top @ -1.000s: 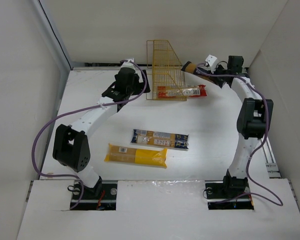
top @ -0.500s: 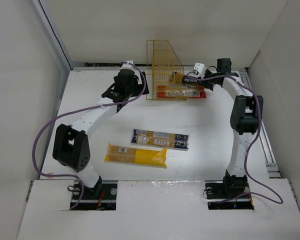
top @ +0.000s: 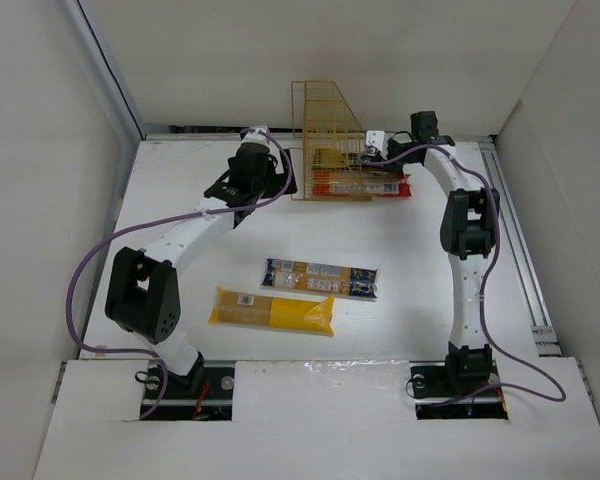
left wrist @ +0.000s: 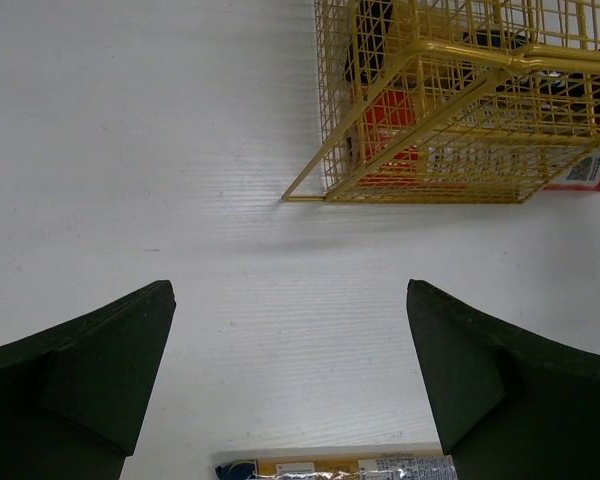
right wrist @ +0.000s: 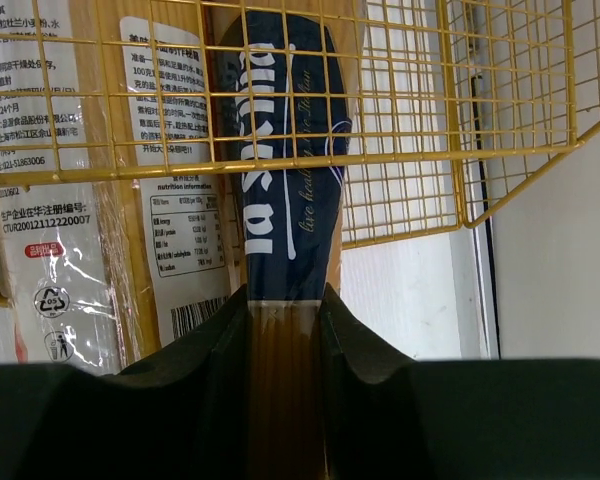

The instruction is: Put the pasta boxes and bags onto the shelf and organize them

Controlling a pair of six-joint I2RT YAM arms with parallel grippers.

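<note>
Cut off by the lower edge of the left wrist view: the clear bag with blue ends (left wrist: 340, 467), only a thin strip showing. Screened by the shelf (left wrist: 470, 52) mesh and clipped at the right edge there: the red-and-white box (left wrist: 585, 170). Buried between the right end effector (right wrist: 285, 300) fingers: the near end of the pack with the dark blue label.

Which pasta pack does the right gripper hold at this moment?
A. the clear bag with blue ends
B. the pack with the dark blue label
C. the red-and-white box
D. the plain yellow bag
B: in the right wrist view the right gripper is shut on the pack with the dark blue label, whose far end shows behind the mesh of the wire rack.
</note>
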